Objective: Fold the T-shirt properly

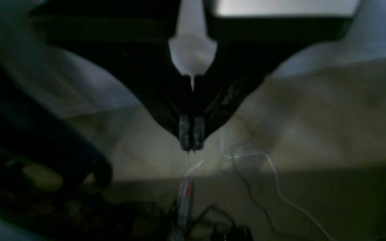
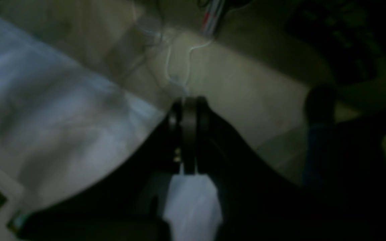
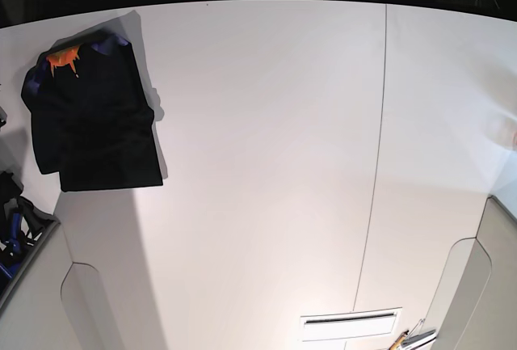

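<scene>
The black T-shirt (image 3: 97, 124) lies folded into a compact rectangle at the far left of the white table (image 3: 266, 164), with the orange mark (image 3: 63, 59) and purplish collar lining (image 3: 107, 42) at its far end. It does not show in either wrist view. My left gripper (image 1: 191, 135) is shut and empty, hanging over the floor past a table edge. My right gripper (image 2: 189, 108) is also shut and empty, over the floor beside a table edge. Neither gripper shows in the base view.
A seam (image 3: 376, 164) runs down the table right of centre. A slotted plate (image 3: 350, 325) sits at the front edge. Loose cables (image 1: 266, 167) lie on the beige floor below the grippers. A dark blue-and-black object (image 3: 14, 221) stands at the left edge.
</scene>
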Tool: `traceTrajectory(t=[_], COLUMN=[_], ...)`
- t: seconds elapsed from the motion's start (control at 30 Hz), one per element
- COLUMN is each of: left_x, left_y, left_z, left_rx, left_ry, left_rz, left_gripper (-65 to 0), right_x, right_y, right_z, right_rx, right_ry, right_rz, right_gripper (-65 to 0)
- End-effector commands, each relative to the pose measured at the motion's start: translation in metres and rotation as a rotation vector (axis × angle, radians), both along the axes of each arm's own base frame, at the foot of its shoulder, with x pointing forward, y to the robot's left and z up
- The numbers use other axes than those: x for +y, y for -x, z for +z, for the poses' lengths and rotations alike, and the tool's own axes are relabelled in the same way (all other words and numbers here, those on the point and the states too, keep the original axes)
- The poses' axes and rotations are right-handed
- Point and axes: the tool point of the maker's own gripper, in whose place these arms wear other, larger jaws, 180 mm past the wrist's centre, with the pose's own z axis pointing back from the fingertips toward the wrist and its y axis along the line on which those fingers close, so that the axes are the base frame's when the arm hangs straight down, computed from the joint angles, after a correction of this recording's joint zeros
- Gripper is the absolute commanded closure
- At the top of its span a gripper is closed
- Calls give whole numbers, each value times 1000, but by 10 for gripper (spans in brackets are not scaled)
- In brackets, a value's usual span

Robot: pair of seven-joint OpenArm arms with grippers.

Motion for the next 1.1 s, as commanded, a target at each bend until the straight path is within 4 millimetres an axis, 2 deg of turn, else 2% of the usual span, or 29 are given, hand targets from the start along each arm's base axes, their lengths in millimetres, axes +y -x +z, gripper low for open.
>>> traceTrajectory(t=[0.0,0.1,0.17,0.27,0.37,0.47,0.57,0.73,0.93,1.07], left_x=[-1,-4,-11,-27,-44,-62,-81,-99,-110,-114], left_y=[10,16,13,2,-9,-25,-49,-78,-113,-125], left_z=[-5,-39,-63,-96,-129,-157,-182,-219,-238,-241], left_rx=[5,-41,-69,-113,-136,-154,-193,-201,-238,-252], left_ry=[22,34,39,53,56,59,54,-43,-130,-168], left_rz=[-9,17,20,-18,-83,-115,-105,-81,-102,-123], left_gripper=[0,0,0,0,0,0,0,0,0,0], right_x=[-2,-4,-4,-3,8,25,42,58,92,117], right_y=[10,28,32,35,27,9,-23,-74,-118,-132], right_z=[-7,-43,-68,-106,-141,-171,-197,-229,-243,-243], right_rx=[19,50,48,51,48,37,-14,-105,-193,-213], right_ry=[2,6,1,9,8,-1,2,124,199,215], right_rz=[13,-4,-26,-22,-23,-49,-97,-229,-316,-347], right_gripper=[0,0,0,0,0,0,0,0,0,0])
